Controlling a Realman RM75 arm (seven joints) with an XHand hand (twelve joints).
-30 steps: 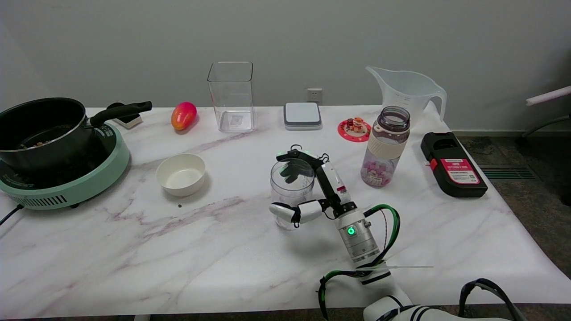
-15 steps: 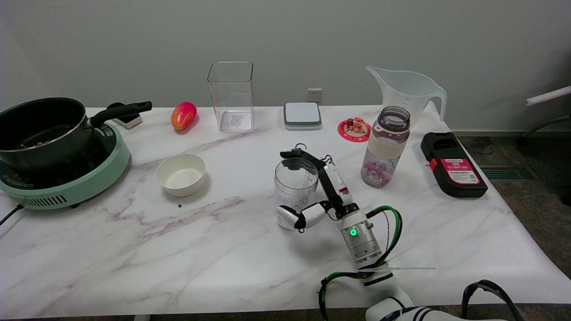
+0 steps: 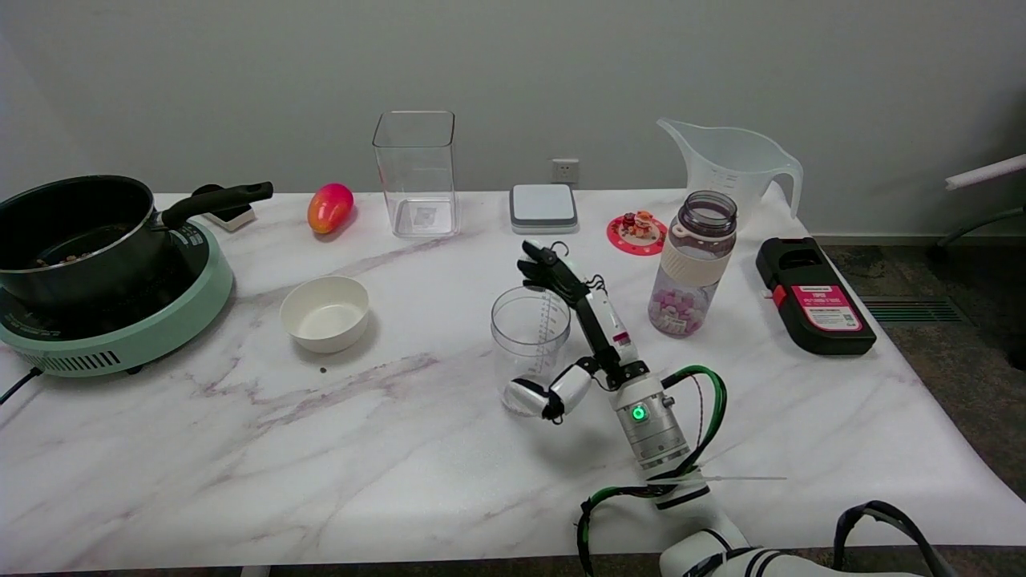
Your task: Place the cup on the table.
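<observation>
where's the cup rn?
Head view: the clear cup stands upright mid-table, between the white bowl and bottle, just left of the open right hand.

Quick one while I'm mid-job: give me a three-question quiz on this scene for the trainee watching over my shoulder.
1. True or false: the cup stands upright on the table.
2. What is the right hand doing? A) gripping the cup B) open beside the cup C) resting on the bottle
3. Name the white item between the cup and the induction cooker.

Key:
1. True.
2. B: the fingers are spread apart, one at the cup's far rim, the other across its near side, holding nothing.
3. The bowl.
</observation>
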